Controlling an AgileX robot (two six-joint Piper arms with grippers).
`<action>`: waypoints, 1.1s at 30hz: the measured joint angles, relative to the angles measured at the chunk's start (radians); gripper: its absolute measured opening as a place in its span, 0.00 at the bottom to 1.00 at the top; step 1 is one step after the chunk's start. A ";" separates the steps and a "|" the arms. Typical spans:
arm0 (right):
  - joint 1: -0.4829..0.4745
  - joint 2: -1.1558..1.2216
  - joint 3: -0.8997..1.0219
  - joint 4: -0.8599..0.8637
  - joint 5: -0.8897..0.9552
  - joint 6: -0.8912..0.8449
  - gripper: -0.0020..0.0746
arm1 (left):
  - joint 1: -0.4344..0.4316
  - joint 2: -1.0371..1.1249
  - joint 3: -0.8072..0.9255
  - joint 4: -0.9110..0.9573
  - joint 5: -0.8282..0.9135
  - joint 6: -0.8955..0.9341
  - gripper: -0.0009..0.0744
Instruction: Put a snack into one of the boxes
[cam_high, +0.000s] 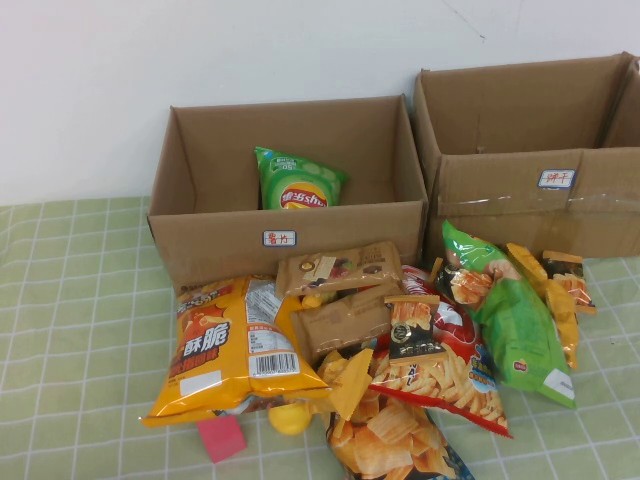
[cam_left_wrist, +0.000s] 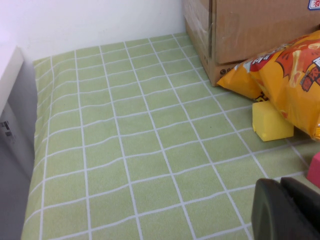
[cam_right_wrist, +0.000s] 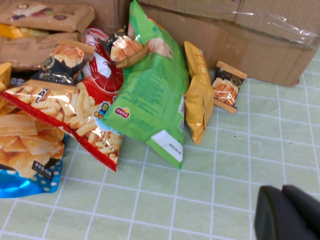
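Note:
Two open cardboard boxes stand at the back: the left box (cam_high: 285, 232) holds a green chip bag (cam_high: 295, 180), the right box (cam_high: 530, 190) shows nothing inside. Snacks lie piled in front: a big yellow bag (cam_high: 235, 345), brown packs (cam_high: 338, 268), a red-and-black chip bag (cam_high: 430, 355) and a green bag (cam_high: 515, 320). Neither gripper shows in the high view. My left gripper (cam_left_wrist: 280, 186) is shut and empty over the cloth, left of the yellow bag (cam_left_wrist: 290, 75). My right gripper (cam_right_wrist: 281, 192) is shut and empty, right of the green bag (cam_right_wrist: 152, 90).
A green checked cloth (cam_high: 70, 330) covers the table. A yellow block (cam_left_wrist: 271, 121) and a pink block (cam_high: 221, 437) lie by the yellow bag. A white wall stands behind the boxes. Bare cloth lies left of the pile and at the front right.

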 joint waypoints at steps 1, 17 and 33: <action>0.000 0.000 0.000 0.000 0.000 0.000 0.03 | 0.000 0.000 0.000 0.000 0.000 0.000 0.01; -0.229 -0.180 0.226 0.044 -0.121 0.000 0.03 | 0.000 0.000 0.000 -0.007 0.000 0.000 0.01; -0.452 -0.394 0.514 0.109 -0.348 0.002 0.03 | 0.000 0.000 0.000 -0.007 0.000 0.001 0.01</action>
